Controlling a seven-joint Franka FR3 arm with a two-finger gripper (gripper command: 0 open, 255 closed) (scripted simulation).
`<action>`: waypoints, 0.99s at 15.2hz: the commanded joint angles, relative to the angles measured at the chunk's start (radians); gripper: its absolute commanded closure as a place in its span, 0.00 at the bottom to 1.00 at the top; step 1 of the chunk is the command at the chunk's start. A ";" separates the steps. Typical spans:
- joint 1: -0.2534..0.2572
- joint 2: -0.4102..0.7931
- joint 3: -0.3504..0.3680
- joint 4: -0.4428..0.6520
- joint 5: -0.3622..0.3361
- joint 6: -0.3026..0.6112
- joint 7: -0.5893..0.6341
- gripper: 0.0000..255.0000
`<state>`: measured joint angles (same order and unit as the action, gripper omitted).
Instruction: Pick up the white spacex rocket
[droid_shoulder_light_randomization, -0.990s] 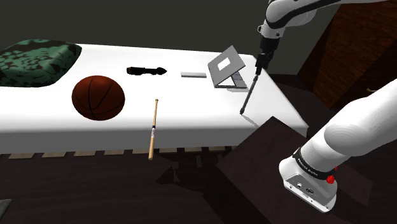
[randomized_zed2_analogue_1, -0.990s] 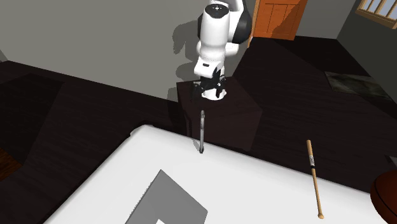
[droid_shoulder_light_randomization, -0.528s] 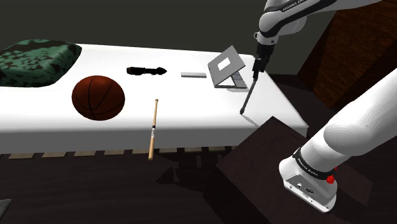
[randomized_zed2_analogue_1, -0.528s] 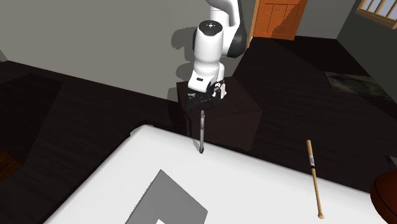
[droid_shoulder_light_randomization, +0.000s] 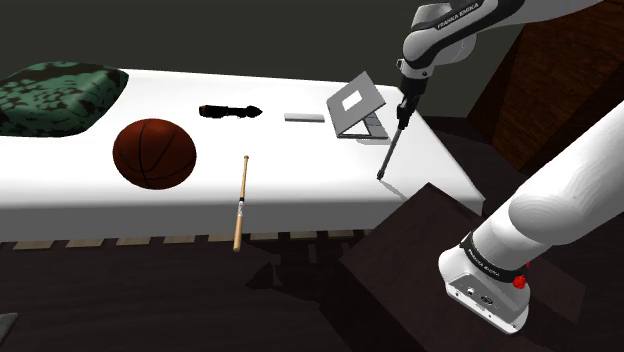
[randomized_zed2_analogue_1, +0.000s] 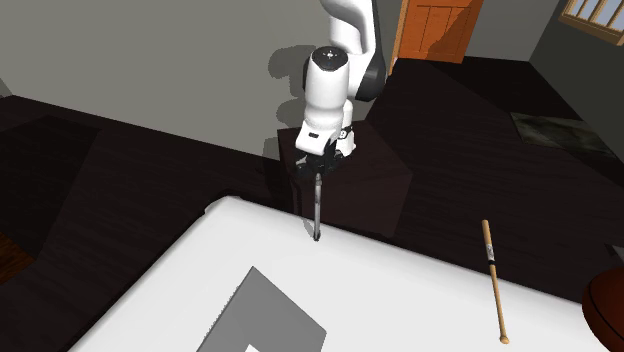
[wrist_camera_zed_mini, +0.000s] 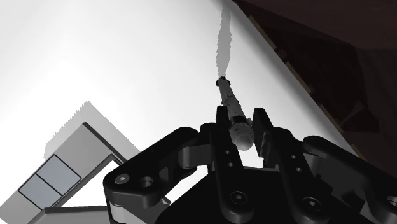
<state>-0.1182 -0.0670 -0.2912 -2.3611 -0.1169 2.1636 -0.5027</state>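
Small dark letters run along the white arm (droid_shoulder_light_randomization: 455, 15), up and to the right of the laptop (droid_shoulder_light_randomization: 357, 108). They look like FRANKA EMIKA. More tiny letters sit on a dark band (droid_shoulder_light_randomization: 487, 262) round the arm's foot, far below the laptop, too small to read.

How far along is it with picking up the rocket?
Done: the end effector is at the top of the rocket, fingers either side. In hand: closing; a slight gap seems to remain, so no grip yet. Left: clamp and lift; its base rests on the white surface.
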 joint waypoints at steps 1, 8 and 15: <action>0.000 0.001 0.000 0.000 0.000 0.001 0.000 1.00; 0.000 -0.010 0.001 0.004 -0.002 -0.014 0.002 1.00; 0.001 -0.064 0.006 0.050 -0.011 -0.112 0.005 1.00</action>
<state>-0.1170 -0.1198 -0.2863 -2.3154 -0.1255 2.0665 -0.4989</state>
